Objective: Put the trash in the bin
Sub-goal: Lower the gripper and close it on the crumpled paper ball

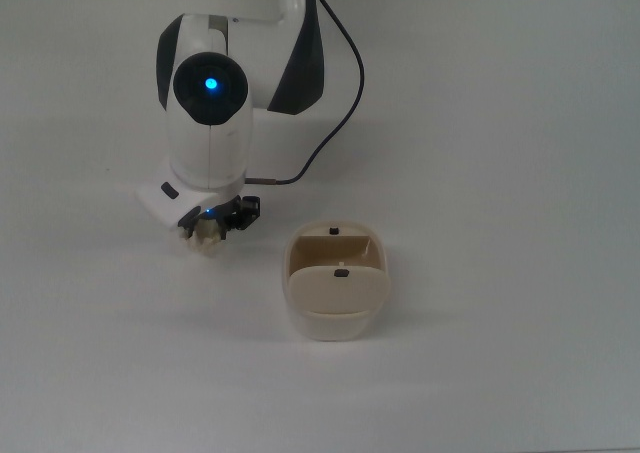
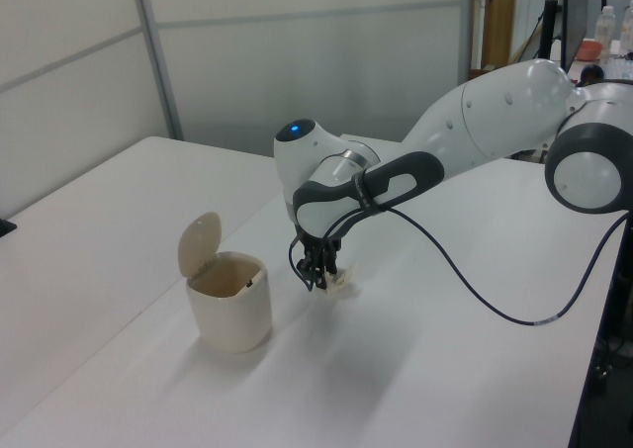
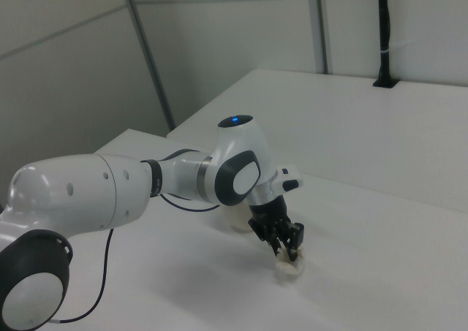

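- One small, lumpy wad of crumpled cream-white paper (image 1: 204,238) was seen on the smooth white bench (image 1: 500,123), to the top view's left of the bin.
- One rounded-rectangular beige plastic bin (image 1: 335,293) was shown with its swing lid tipped up.
- The black two-finger end effector (image 1: 213,227) was lowered onto the wad; it was half open and closing.

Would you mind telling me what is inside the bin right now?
The bin shows only a bare tan interior under its raised lid; the lid hides part of the inside. The paper wad sits outside, on the table at the gripper.
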### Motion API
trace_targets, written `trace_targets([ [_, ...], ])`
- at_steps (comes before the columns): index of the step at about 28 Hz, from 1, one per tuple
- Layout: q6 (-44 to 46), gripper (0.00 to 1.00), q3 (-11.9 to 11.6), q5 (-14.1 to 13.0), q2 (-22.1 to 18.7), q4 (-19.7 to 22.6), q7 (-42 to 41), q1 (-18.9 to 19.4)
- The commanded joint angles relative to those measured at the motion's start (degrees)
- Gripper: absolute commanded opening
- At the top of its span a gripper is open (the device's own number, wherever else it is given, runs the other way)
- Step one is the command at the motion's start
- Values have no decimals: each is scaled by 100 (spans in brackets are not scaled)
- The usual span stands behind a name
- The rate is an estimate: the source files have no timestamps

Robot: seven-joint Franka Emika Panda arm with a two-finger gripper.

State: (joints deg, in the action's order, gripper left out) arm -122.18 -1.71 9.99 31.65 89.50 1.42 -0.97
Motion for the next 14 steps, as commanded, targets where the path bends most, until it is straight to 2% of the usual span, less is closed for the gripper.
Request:
trace_targets([
  [1,-122,0,-22,73,-36,94,43,35],
  [6,-113,0,-22,73,-106,85,25,35],
  [14,-60,0,30,21,-606,68,43,44],
])
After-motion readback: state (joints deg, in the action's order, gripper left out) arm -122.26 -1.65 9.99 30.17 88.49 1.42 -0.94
